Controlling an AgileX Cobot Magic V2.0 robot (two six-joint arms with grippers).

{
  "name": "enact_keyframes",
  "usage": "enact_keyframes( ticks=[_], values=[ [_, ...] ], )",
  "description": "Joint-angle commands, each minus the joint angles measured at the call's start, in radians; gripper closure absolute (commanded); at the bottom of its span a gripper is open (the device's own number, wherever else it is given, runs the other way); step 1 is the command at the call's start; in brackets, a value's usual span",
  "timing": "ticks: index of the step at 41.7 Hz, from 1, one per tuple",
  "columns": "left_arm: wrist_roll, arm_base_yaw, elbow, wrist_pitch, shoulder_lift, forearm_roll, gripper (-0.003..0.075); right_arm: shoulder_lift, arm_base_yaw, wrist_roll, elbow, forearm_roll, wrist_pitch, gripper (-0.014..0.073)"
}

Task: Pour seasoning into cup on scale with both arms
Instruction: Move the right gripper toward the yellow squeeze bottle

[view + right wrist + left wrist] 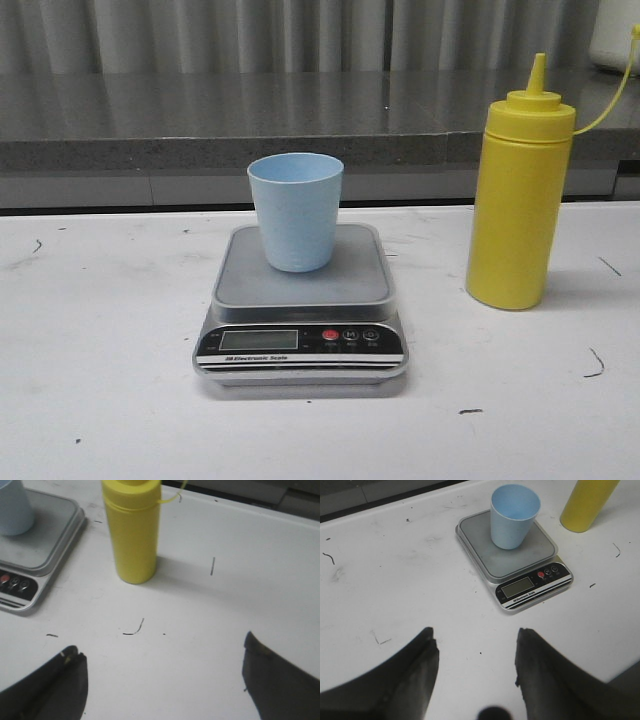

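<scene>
- The cup (296, 211) stands upright on the scale (300, 305), mid-counter (100, 330); the seasoning (518, 195) stands upright to its right, apart from both.
- Left claw (476, 662) hangs half open and right claw (162, 677) wide, both empty, short of everything.
- Judgement: the right claw should grip the bottle mid-body — squarely, without tipping it — while the left steadies the cup.

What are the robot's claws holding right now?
Nothing. The left claw and the right claw are both open over bare table. The yellow bottle stands by itself, and the blue cup sits on the scale.
</scene>
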Motion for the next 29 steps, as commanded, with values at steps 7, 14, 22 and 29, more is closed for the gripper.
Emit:
enact_keyframes(
  ticks=[7, 14, 22, 29],
  values=[
    [-0.009, -0.006, -0.026, -0.065, 0.000, -0.001, 0.0364, 0.033, 0.084, -0.041, -0.032, 0.014, -0.091, -0.0061],
    [-0.009, -0.006, -0.026, -0.065, 0.000, -0.001, 0.0364, 0.130, 0.084, -0.041, -0.032, 0.132, -0.188, -0.0061],
    [-0.009, -0.006, -0.026, -0.065, 0.000, -0.001, 0.0364, 0.277, 0.084, -0.041, -0.022, 0.182, -0.363, -0.0061],
    [-0.009, -0.006, -0.026, -0.066, 0.000, -0.001, 0.0364, 0.424, 0.109, -0.041, 0.059, 0.188, -0.609, -0.0061]
  ],
)
